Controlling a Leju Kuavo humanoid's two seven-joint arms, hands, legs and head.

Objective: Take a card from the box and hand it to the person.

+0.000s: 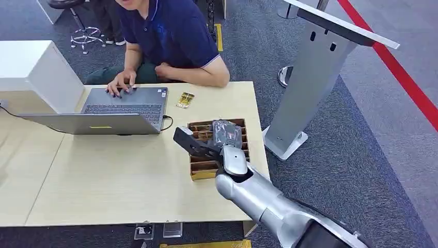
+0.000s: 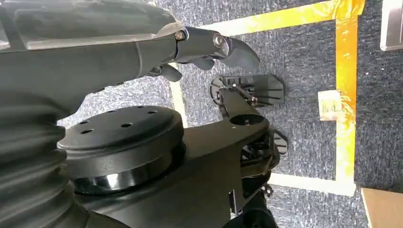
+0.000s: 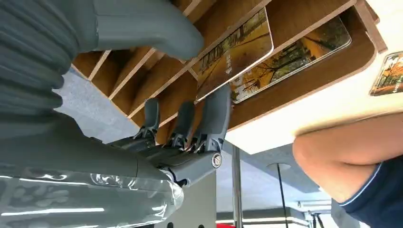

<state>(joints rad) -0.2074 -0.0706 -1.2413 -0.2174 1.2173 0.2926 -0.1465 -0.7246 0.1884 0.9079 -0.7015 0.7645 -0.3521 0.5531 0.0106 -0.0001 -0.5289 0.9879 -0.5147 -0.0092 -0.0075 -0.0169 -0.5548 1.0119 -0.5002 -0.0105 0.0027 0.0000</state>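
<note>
Counter (image 1: 129,175) carries the slotted box (image 1: 243,135), right arm (image 1: 268,204) reaching up over it, right hand (image 3: 157,95) pinching a card (image 3: 235,53) between thumb and fingers above the compartments; left hand (image 2: 209,47) hangs by the floor, fingers curled on nothing.

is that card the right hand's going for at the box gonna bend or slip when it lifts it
Probably stiff: the card keeps a straight edge while standing in the box. Its printed face looks glossy, so it may slip. Thin and flat, it likely weighs little against the wooden box.
</note>
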